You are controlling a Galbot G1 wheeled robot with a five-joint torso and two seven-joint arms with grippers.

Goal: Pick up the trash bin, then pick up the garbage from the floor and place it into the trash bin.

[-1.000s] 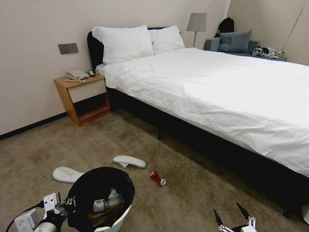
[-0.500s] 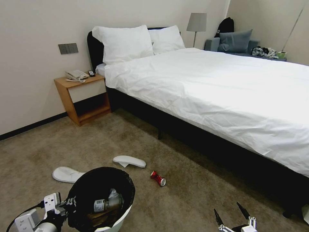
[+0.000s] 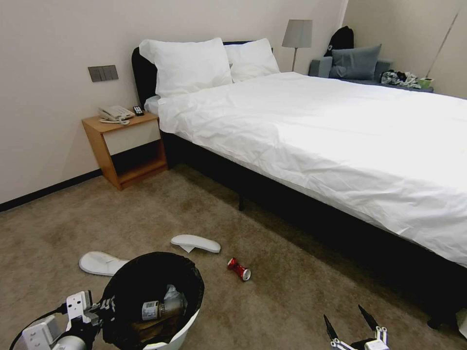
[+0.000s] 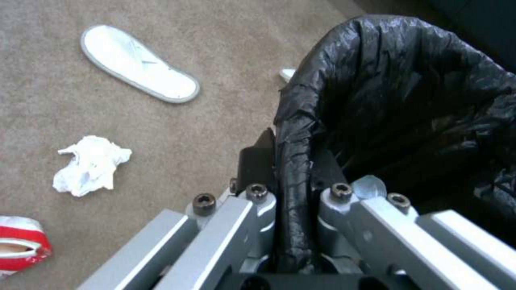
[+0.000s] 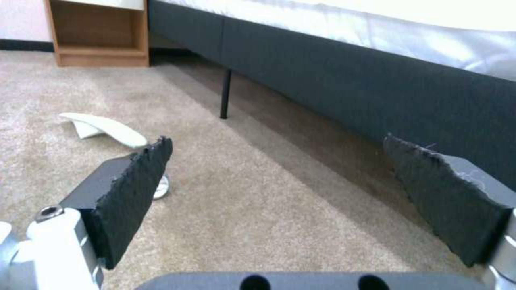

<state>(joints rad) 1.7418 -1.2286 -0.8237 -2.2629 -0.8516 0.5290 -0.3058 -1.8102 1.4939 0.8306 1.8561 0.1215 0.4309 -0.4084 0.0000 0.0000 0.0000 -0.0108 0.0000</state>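
Observation:
The trash bin, white with a black bag over its rim, hangs tilted at the lower left of the head view. My left gripper is shut on its rim, one finger inside and one outside. A labelled bottle and other litter lie inside. On the carpet are a red can, two white slippers, a crumpled white tissue and a crushed red-white cup. My right gripper hovers open and empty, low at the right, to the right of the can.
A big white bed on a dark frame fills the right side, with one thin leg near the litter. A wooden nightstand with a phone stands against the wall. Open carpet lies between the bin and the bed.

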